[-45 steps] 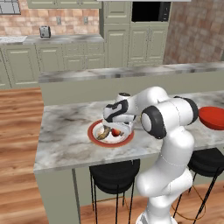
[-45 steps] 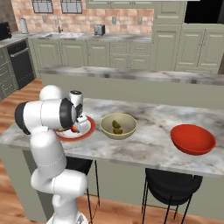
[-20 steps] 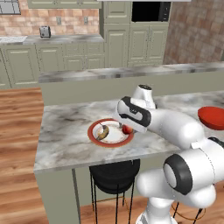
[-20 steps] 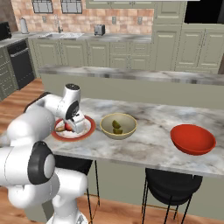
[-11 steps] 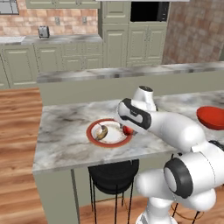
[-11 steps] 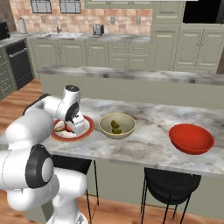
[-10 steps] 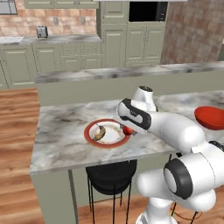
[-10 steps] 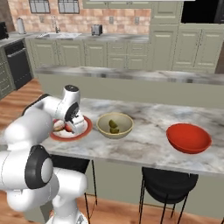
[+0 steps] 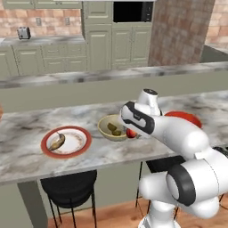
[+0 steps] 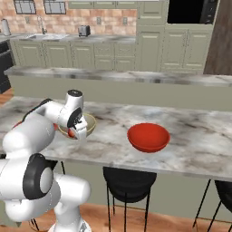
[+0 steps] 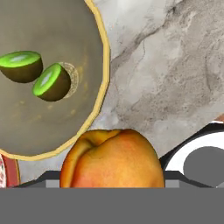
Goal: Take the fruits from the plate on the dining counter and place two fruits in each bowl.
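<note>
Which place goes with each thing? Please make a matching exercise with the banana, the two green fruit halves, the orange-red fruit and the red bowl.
Things:
1. banana
2. green fruit halves
3. orange-red fruit
4. red bowl

Places:
A. in the yellow-tan bowl
B. at the end effector
C. on the plate
D. alone on the dining counter, nothing in it

Pairs: 1-C, 2-A, 3-B, 4-D

Two rear base views; hand view close above yellow bowl point(image 11: 52, 78).

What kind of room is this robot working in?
It looks like a home kitchen, computer-rendered: a marble dining counter with black stools beneath it, sage-green cabinets along a brick wall, a toaster on the worktop, and a built-in microwave.
</note>
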